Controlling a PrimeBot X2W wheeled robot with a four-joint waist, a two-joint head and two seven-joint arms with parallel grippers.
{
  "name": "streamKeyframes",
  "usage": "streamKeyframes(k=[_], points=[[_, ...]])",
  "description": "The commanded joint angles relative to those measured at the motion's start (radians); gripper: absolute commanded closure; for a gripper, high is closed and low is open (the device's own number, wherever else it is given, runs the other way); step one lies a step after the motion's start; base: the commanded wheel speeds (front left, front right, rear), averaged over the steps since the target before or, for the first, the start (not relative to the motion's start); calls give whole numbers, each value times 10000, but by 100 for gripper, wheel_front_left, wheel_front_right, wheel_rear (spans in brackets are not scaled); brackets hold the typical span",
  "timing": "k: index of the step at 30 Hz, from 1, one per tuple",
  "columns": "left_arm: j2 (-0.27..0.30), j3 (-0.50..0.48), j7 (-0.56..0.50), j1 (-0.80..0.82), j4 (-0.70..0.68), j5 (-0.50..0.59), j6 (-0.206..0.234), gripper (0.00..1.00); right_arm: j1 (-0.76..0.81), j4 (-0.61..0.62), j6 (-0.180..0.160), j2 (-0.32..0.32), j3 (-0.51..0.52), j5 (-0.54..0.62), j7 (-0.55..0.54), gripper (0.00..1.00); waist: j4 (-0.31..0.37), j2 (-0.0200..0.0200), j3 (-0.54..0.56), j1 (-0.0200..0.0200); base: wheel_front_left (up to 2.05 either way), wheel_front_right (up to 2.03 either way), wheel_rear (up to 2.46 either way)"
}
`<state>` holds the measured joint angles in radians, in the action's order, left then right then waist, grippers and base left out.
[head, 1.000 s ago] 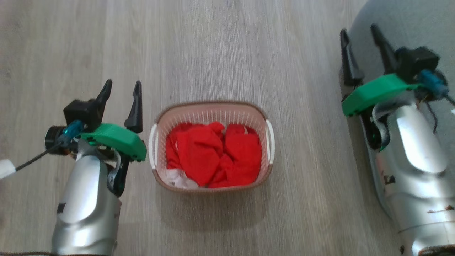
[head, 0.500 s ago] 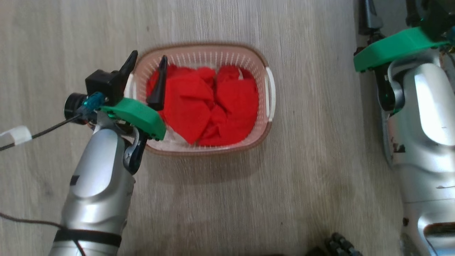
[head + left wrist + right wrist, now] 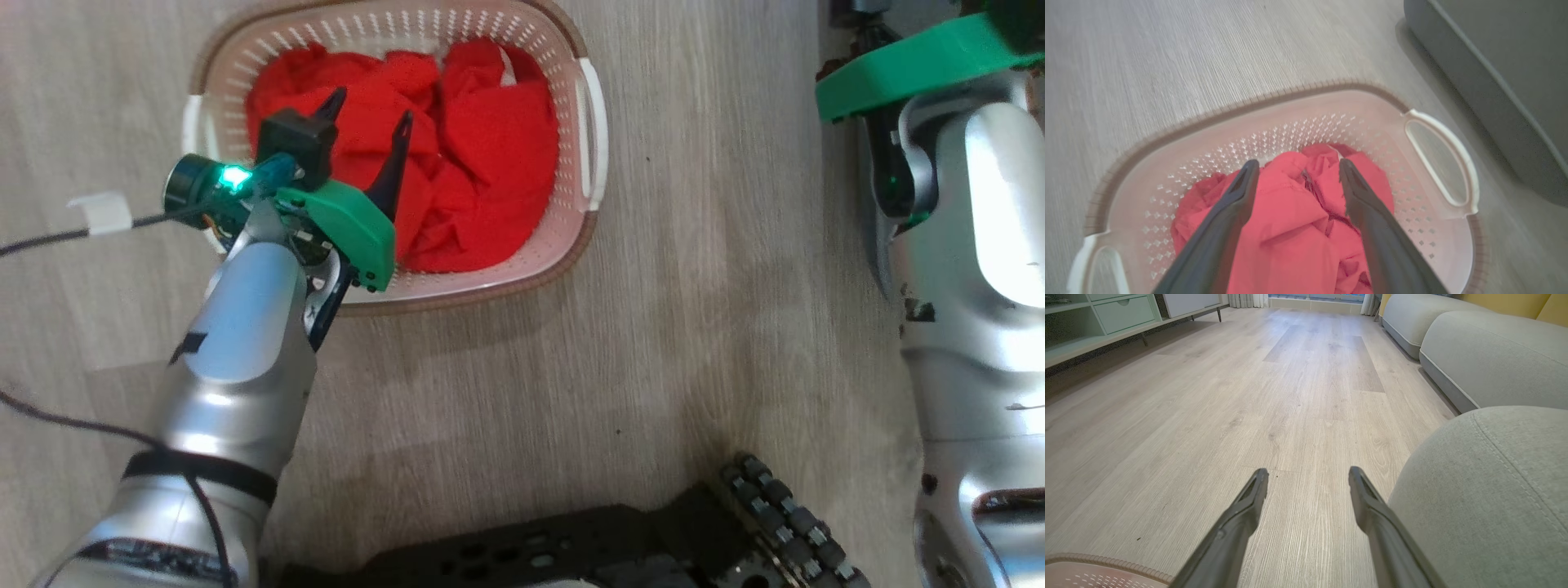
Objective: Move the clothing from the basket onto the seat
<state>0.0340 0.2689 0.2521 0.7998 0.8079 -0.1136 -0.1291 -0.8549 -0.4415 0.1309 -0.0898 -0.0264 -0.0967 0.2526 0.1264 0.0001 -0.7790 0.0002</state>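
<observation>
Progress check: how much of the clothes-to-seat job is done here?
Done: nothing yet. The bright red fabric clothing all lies in the oval cream plastic basket, with none on the visible grey-green upholstered seat. In hand: the left gripper is open over the pile, gripping nothing, and the right gripper is open beside the seat. Left: grasp, lift, carry across, release.

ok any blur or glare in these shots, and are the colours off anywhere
Head view: glare on the right forearm, a green light glowing beside the left gripper, soft shadow by the basket. Left wrist view: the floor and the basket rim smeared, the clothing washed to pink. Right wrist view: sharp, evenly lit around the right gripper and the seat.
</observation>
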Motion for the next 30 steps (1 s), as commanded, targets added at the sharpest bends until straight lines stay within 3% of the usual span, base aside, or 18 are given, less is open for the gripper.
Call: streamKeyframes(k=[1, 9, 15, 22, 23, 24, 30], points=[[261, -34, 97, 194, 298, 291, 121, 0, -55, 394, -2, 223, -147, -35, 91, 0, 322, -1, -459, -2, 0, 0, 0], [616, 313, 97, 1048, 2110, 903, 597, 0, -145, 551, -2, 342, -252, -104, 92, 0, 572, -1, -935, -2, 0, 0, 0], [927, 634, 97, 1702, 3275, 1372, 1344, 0, -85, 639, -2, 381, -272, -190, 92, 0, 691, -1, -1161, -2, 0, 0, 0], [791, 727, -43, 2057, 4290, 1229, 1235, 0, -58, 630, -2, 393, -320, -492, 92, 0, 757, -1, -1240, -2, 0, 0, 0], [780, 731, -74, 2080, 4377, 1204, 1242, 66, -62, 629, -2, 393, -342, -532, 92, 0, 769, -1, -1217, -2, 0, 0, 0], [761, 696, -99, 2083, 4446, 1126, 1186, 100, -77, 625, -2, 393, -356, -568, 92, 0, 778, -1, -1183, -2, 0, 0, 0], [567, 559, 47, 1955, 4496, 721, 898, 100, -10, 548, -2, 394, -328, -600, 92, 0, 676, -1, -699, -2, 0, 0, 0]])
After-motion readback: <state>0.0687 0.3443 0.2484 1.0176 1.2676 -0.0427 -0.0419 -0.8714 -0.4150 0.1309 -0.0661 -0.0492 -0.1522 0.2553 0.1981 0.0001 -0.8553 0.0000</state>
